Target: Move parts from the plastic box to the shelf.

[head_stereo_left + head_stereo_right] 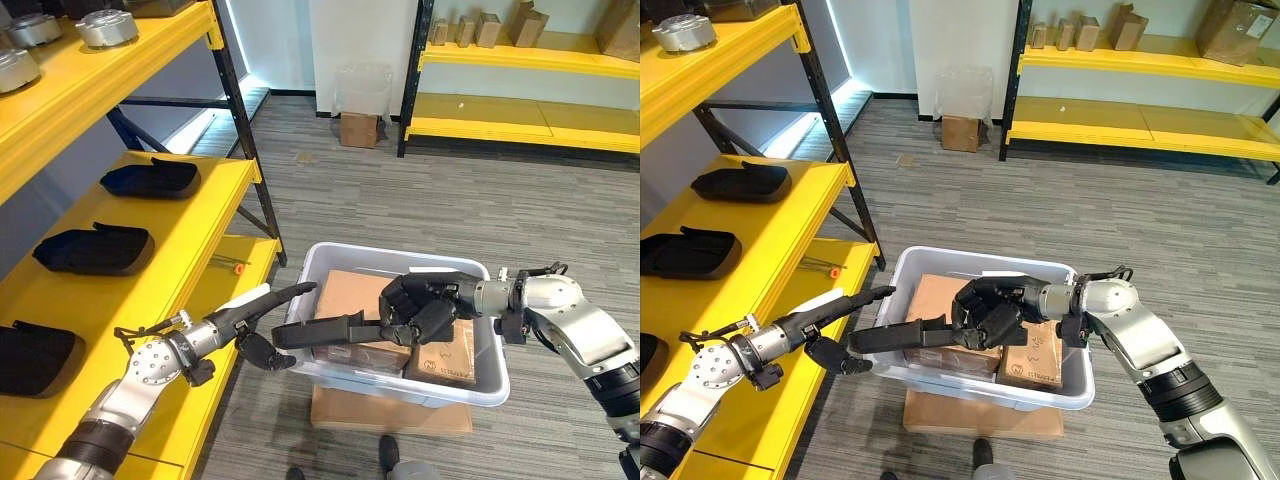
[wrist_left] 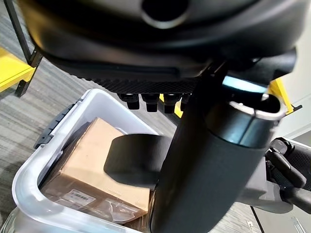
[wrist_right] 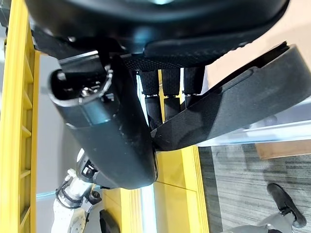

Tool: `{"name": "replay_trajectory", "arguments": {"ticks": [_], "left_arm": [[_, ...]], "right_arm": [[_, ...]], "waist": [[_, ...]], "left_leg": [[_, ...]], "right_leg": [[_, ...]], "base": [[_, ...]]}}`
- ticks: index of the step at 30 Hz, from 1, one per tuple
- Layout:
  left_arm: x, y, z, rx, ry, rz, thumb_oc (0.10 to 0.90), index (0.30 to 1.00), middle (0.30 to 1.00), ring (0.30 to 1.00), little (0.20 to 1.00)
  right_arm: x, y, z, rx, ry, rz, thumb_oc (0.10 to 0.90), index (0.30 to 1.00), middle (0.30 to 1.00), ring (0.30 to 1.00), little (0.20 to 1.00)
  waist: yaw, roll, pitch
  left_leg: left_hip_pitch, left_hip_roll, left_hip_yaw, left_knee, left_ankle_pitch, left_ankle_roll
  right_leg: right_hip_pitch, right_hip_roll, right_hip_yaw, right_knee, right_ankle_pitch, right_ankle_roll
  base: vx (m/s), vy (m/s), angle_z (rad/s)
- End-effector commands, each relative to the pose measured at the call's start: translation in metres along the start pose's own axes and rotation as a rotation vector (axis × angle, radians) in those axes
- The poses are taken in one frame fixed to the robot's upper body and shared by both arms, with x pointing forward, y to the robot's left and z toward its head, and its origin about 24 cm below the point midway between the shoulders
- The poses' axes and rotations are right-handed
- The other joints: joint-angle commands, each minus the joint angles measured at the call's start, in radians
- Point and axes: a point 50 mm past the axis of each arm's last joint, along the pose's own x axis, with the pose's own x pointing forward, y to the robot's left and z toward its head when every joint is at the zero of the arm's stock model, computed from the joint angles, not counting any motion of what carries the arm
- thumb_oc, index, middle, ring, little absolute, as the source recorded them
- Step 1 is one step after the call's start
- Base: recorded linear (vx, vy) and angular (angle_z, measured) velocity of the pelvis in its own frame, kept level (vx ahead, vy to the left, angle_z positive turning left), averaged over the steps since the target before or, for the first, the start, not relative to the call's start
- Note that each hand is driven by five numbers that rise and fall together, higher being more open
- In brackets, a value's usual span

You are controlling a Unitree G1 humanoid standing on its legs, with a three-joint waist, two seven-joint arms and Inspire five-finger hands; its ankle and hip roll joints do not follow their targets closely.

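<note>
black part held over the box, long axis aimed at the left hand

the black part point(image 1: 322, 330) is gripped at one end by the curled right hand point(image 1: 425, 305) above the plastic box point(image 1: 497, 385); its long axis runs toward 9 o'clock. the left hand point(image 1: 262, 322), fingers straight and open, is seen just beside the free end. the shelf point(image 1: 190, 240) with three similar parts lies further toward 9 o'clock, so the left hand is judged nearer.

Right hand point(image 1: 420, 305) clenched, left hand point(image 1: 262, 322) outstretched

Cardboard boxes point(image 1: 352, 300) inside the plastic box point(image 1: 400, 386) sit partly hidden behind the right hand point(image 1: 425, 303) and its black part point(image 1: 320, 329)
</note>
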Motion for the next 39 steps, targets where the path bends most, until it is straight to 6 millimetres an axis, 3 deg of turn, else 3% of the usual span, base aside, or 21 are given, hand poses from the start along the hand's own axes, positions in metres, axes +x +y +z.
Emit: {"name": "replay_trajectory", "arguments": {"ticks": [1,7,17,27,39], "left_arm": [[0.005,0.026,0.026,0.004,-0.146,0.119,0.900,1.000,1.000,1.000,1.000],[0.004,0.017,0.019,-0.032,-0.110,0.147,0.900,1.000,1.000,1.000,1.000],[-0.008,0.021,0.008,-0.029,-0.067,0.254,0.900,1.000,1.000,1.000,1.000],[-0.013,0.025,-0.006,0.136,0.009,0.412,0.900,1.000,1.000,1.000,1.000],[0.015,0.009,0.011,0.068,-0.116,0.320,0.900,1.000,1.000,1.000,1.000]], "right_arm": [[-0.001,-0.010,0.073,-0.174,-0.269,-0.002,0.400,0.300,0.300,0.300,0.300],[-0.005,-0.012,0.073,-0.170,-0.274,-0.029,0.400,0.300,0.300,0.300,0.300],[-0.016,-0.013,0.068,-0.120,-0.339,-0.037,0.400,0.300,0.300,0.300,0.300],[-0.018,-0.005,0.072,-0.149,-0.333,0.009,0.400,0.300,0.300,0.300,0.300],[-0.002,0.011,0.085,-0.184,-0.358,0.101,0.400,0.300,0.300,0.300,0.300]], "waist": [[0.010,-0.011,-0.090],[0.014,-0.014,-0.089],[0.014,-0.017,-0.087],[0.005,-0.027,-0.089],[-0.005,-0.029,-0.089]], "left_leg": [[0.073,0.036,0.052,0.006,-0.038,-0.013],[0.073,0.036,0.047,0.007,-0.039,-0.013],[0.069,0.035,0.041,0.012,-0.043,-0.012],[0.067,0.036,0.043,0.016,-0.047,-0.011],[0.066,0.036,0.045,0.022,-0.051,-0.008]], "right_leg": [[0.011,-0.054,0.112,0.031,-0.046,0.090],[0.010,-0.054,0.110,0.034,-0.047,0.090],[0.008,-0.056,0.108,0.043,-0.053,0.089],[0.003,-0.057,0.112,0.055,-0.059,0.091],[0.000,-0.053,0.126,0.064,-0.061,0.088]], "base": [[0.00,0.000,0.00],[0.00,0.000,0.00],[0.00,0.000,0.00],[0.00,0.000,0.00],[0.01,0.000,-0.02]]}}
